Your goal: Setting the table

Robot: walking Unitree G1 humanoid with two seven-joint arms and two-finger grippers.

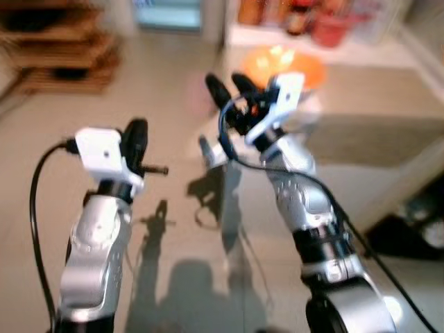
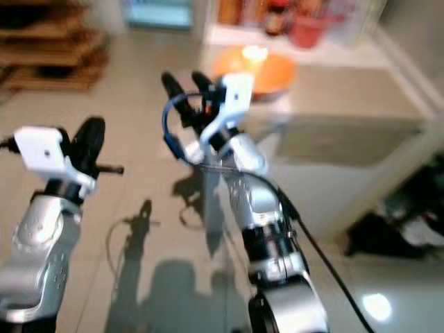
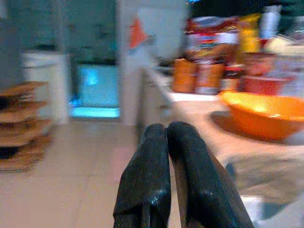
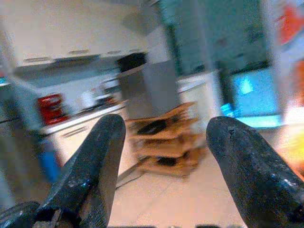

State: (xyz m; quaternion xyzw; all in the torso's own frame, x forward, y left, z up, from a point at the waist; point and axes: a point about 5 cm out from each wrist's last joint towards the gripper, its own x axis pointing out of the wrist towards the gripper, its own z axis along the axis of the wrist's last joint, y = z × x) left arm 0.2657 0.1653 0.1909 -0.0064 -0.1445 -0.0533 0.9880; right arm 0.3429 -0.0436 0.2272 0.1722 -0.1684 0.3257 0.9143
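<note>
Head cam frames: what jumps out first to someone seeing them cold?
The orange bowl on the table ahead, by far the brightest thing, with blurred jars and containers behind it. Next, both silver arms raised over the tiled floor: the right gripper open, close to the bowl, and the left gripper shut, off to the robot's left. A wooden rack stands at far left.

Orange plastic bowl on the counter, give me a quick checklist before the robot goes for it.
1. Round orange plastic bowl in sight on the pale counter: ok.
2. Right gripper open, nothing between its fingers: ok.
3. Left gripper shut and empty: ok.
4. Right gripper at the bowl: not ok, it is raised short of the rim.
5. Sharp view for aiming: not ok, pictures are blurred.
6. Bowl contents: cannot tell.
</note>
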